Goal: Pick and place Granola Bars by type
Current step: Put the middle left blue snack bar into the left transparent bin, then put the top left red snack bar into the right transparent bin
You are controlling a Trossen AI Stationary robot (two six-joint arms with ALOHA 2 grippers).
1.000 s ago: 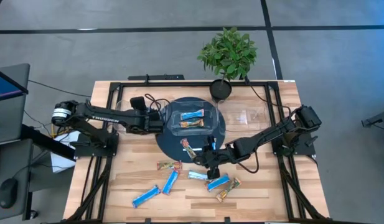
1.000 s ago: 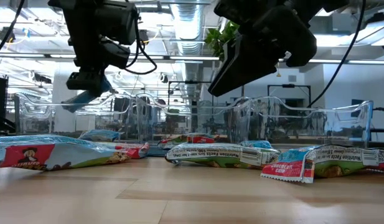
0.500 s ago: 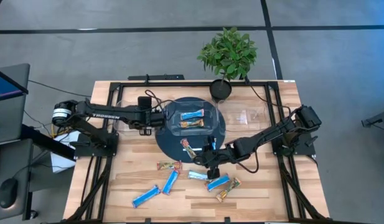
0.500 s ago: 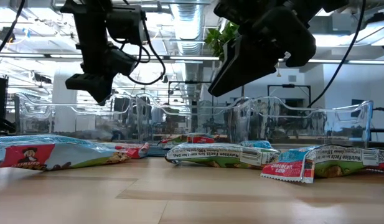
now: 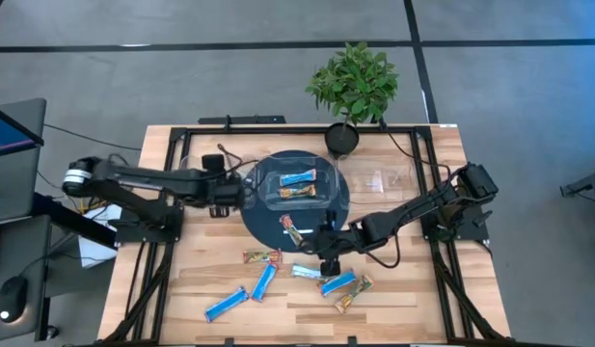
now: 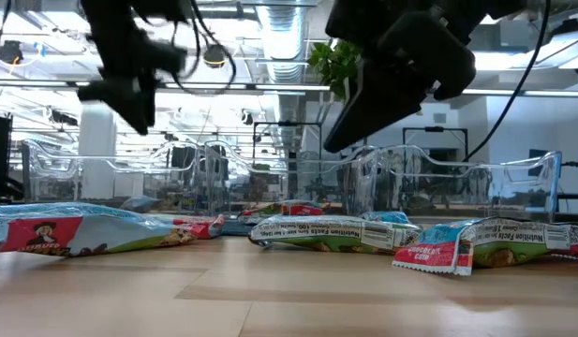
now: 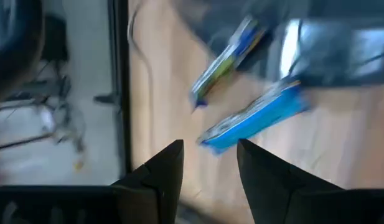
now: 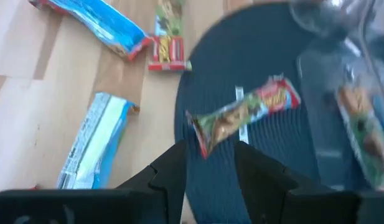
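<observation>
1. High view. Table (image 5: 413,289) of light wood carried a dark round mat (image 5: 263,220) with a clear tray (image 5: 268,183) on it; the tray held a blue bar (image 5: 298,178) and a tan bar (image 5: 297,192). Another tan bar (image 5: 293,230) lay on the mat's near part. On bare wood lay a red-and-tan bar (image 5: 261,255), two blue bars (image 5: 264,280) (image 5: 225,305), a pale bar (image 5: 305,272), a further blue bar (image 5: 338,283) and a gold bar (image 5: 355,294). Left gripper (image 5: 241,192) sat just beside the tray's left wall. Right gripper (image 5: 323,258) hung over the loose bars near the mat's edge, its place nearly unchanged. Potted plant (image 5: 354,85) stood at the far edge.

2. Low view. Left arm appeared blurred and slightly higher than before; the blue bar it carried a second ago was gone from it. Right arm hung dark above the pale bar (image 6: 331,231).

3. Left wrist view. Fingers (image 7: 165,171) stood apart with nothing between them; a blue bar (image 7: 254,116) and a tan bar (image 7: 228,59) lay beyond.

4. Right wrist view. Fingers (image 8: 172,177) stood apart, empty, above the mat's edge; the tan bar (image 8: 241,116) lay on the mat ahead.
</observation>
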